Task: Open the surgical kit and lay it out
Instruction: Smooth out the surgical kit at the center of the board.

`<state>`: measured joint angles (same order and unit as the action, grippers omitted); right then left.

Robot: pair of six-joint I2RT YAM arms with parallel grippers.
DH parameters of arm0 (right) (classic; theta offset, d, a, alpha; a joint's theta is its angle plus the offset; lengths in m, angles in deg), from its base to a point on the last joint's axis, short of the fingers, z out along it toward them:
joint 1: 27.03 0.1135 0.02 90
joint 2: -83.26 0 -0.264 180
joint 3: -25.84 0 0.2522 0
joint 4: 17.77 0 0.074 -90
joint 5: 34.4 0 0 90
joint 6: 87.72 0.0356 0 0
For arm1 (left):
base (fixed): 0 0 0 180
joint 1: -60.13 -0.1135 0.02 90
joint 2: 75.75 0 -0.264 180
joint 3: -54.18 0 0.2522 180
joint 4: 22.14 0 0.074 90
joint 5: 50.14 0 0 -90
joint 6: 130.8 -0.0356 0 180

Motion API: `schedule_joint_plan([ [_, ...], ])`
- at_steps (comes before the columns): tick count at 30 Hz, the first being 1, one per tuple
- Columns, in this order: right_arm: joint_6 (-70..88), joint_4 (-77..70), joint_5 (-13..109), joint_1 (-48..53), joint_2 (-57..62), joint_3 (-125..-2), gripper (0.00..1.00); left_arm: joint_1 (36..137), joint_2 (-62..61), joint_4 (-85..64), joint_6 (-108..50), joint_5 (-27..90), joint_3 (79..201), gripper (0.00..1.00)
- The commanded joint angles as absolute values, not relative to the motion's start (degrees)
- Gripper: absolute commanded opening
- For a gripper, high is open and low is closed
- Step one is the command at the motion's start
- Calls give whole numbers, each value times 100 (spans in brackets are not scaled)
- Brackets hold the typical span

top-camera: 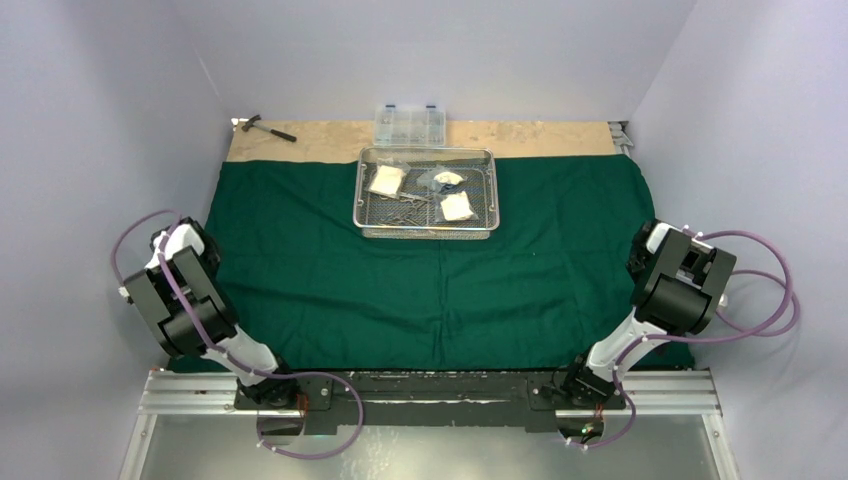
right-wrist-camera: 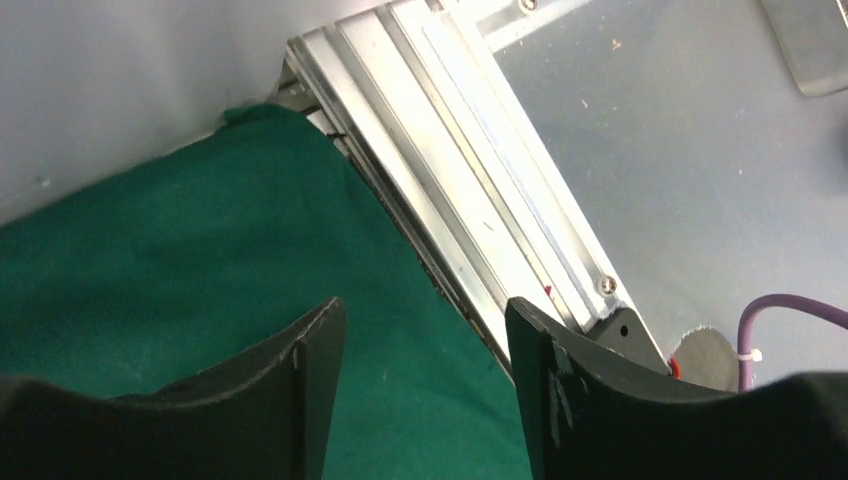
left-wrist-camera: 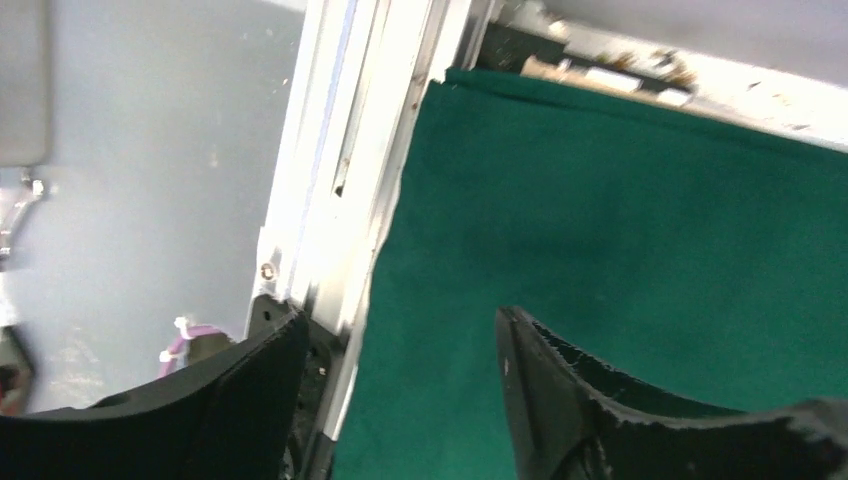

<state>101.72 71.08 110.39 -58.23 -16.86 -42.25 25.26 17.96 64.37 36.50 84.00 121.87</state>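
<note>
Your folded arms [top-camera: 185, 300] hold the left gripper [left-wrist-camera: 400, 330] and right gripper [right-wrist-camera: 425, 310] spread, empty, over the green cloth's [top-camera: 400, 290] side edges; the wire-mesh tray [top-camera: 427, 233] lies lengthwise left-right.

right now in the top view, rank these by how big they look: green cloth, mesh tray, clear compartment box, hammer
1. green cloth
2. mesh tray
3. clear compartment box
4. hammer, thin, smallest

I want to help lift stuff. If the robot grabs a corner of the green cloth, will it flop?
Probably yes: the green cloth lies spread thin and flat, so it likely droops. Pulling it may drag the mesh tray resting on it.
</note>
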Motion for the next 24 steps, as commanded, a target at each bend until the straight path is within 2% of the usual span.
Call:
schedule_joint_plan([
  [1,10179,7149,11390,-5805,-1484,-4364,67,2491,1179,6403,3468,8592,12764,72],
  [5,9909,6932,11089,-5608,-1367,-4364,71,2575,1047,6290,3119,8516,13076,74],
  [15,9728,6795,10547,-4409,-1238,-4728,68,3685,1026,5782,2555,8409,13454,75],
  [20,7443,5014,9826,-4266,-553,-4737,64,3751,629,4471,1280,7464,13209,74],
  [24,4981,2516,8064,-4224,326,-4225,56,3780,276,2958,101,6010,12867,69],
])
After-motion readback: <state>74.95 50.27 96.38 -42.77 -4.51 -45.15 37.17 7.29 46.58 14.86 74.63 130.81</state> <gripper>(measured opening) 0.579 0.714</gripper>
